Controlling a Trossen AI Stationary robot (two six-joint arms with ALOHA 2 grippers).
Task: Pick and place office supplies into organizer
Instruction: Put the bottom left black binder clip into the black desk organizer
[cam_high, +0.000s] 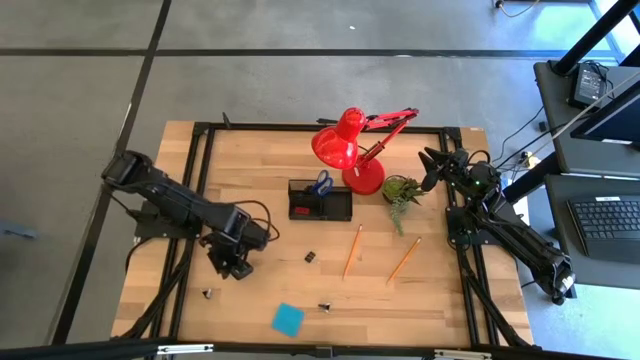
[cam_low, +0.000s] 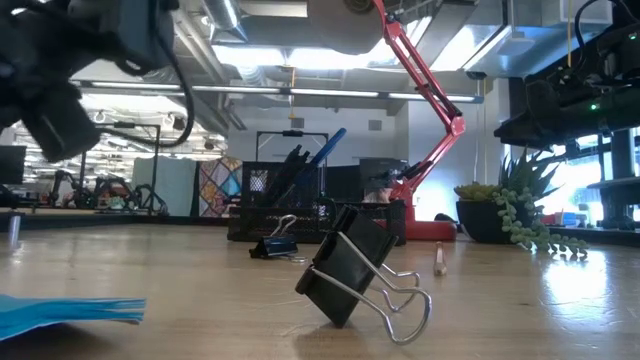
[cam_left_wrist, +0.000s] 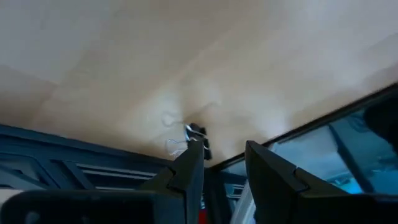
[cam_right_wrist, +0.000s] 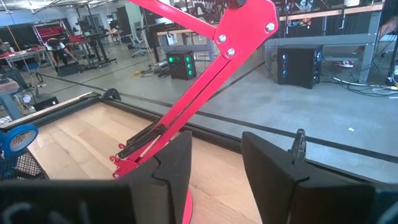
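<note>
Left claw (cam_high: 232, 266), parted and empty, hovers above a black clip (cam_left_wrist: 198, 138) near the table (cam_high: 250, 170) edge.

floor (cam_high: 300, 60): grey concrete | ceiling lights (cam_low: 300, 55): on | side desk (cam_high: 600, 150): black

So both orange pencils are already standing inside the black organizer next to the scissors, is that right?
No. The high view shows both pencils lying on the table, in front of the organizer. The scissors are in it.

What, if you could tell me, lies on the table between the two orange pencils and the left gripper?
In the high view, one small black clip lies on the bare wood between the pencils and the left gripper; nothing else.
</note>
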